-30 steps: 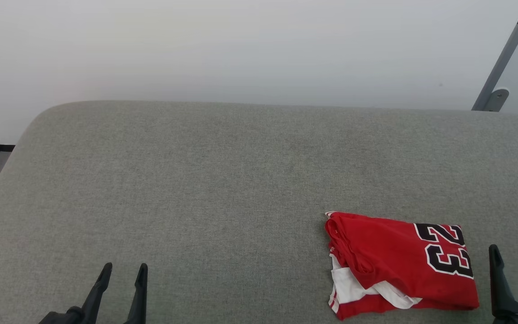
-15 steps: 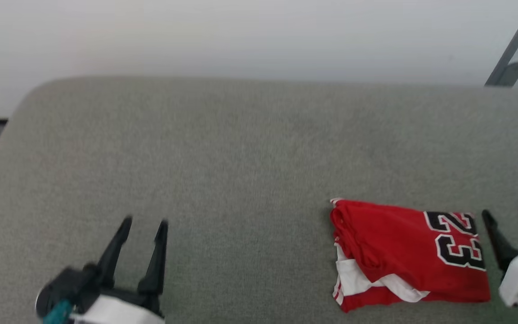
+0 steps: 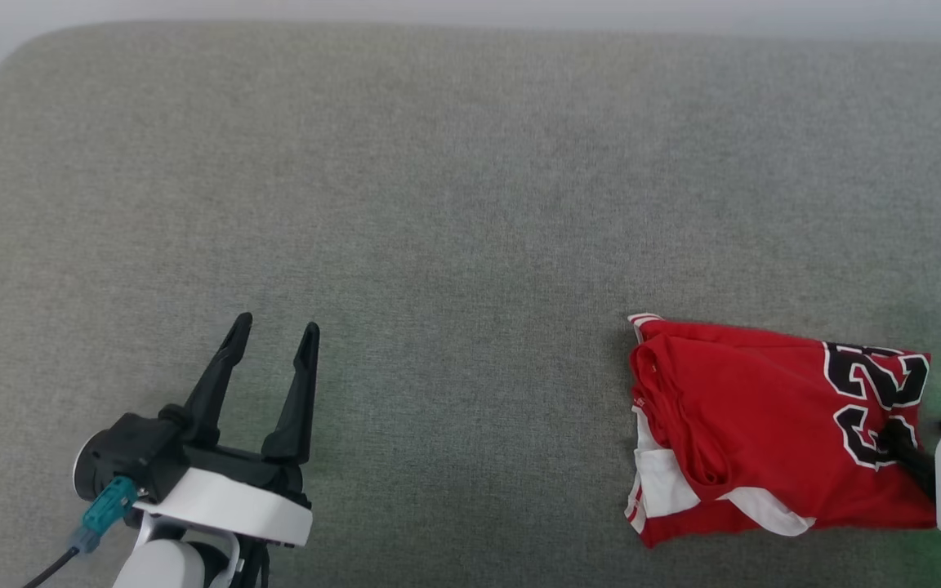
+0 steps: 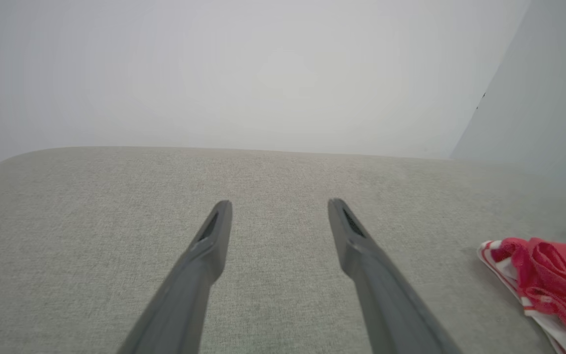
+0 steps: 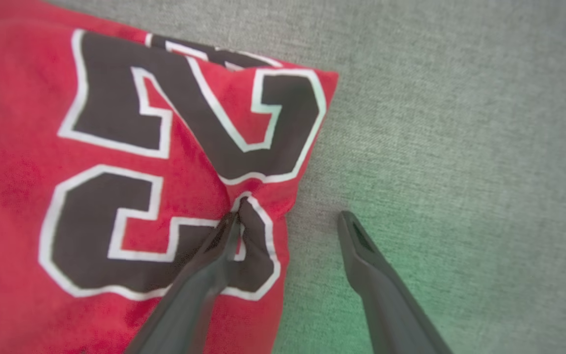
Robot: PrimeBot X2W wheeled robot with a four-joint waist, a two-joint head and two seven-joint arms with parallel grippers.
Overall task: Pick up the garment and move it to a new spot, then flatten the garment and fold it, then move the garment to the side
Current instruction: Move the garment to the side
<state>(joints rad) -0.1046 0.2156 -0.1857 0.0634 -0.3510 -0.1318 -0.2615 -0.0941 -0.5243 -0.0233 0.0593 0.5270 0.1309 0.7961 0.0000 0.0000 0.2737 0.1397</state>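
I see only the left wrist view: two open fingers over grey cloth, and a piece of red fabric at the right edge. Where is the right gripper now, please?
Observer: The right gripper straddles one edge of the small red jersey shirt. One finger is on the fabric, the other over the bare grey upholstered surface.
Operator: Is it closed on the shirt?
Observer: No, its jaws stand open. The fabric puckers at the tip of the finger on it.
Operator: What is printed there?
Observer: A black, white-outlined number 23, facing up.
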